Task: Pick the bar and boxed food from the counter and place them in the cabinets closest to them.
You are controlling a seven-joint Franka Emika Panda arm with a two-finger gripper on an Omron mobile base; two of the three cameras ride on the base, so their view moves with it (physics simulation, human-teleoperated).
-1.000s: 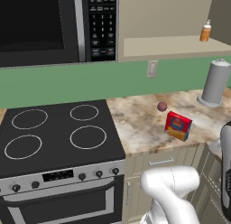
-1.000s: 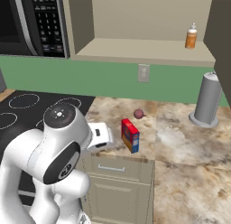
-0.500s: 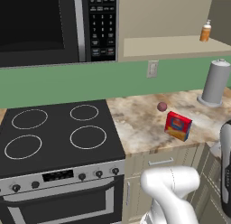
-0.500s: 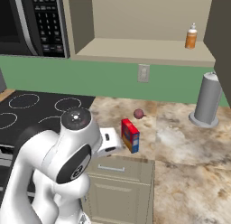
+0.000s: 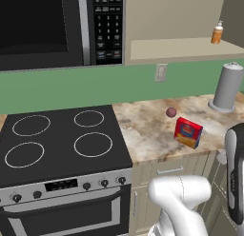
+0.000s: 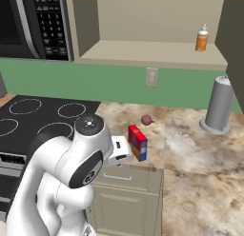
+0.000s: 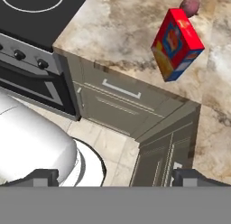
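The boxed food (image 7: 177, 43) is a small red carton with a blue and yellow label, standing on the marbled counter (image 7: 113, 33) near its front edge. It also shows as the boxed food (image 5: 188, 132) and the boxed food (image 6: 137, 142). My gripper (image 7: 115, 178) is open with nothing between its fingers. It hangs in front of the drawer fronts, below and left of the carton. Its white hand (image 6: 118, 149) sits just left of the carton, apart from it. The open cabinets (image 6: 152, 52) are above the counter (image 6: 190, 149). The bar is out of view.
A small dark-red ball (image 5: 171, 112) lies behind the carton. A grey cylinder (image 6: 219, 104) stands at the back right. An orange bottle (image 6: 202, 38) is on the cabinet shelf. The black stovetop (image 5: 57, 140) and microwave (image 5: 47, 25) are to the left.
The arm has swung to the right in the right base view, bringing the hand closer to the red carton. The carton and ball have not moved.
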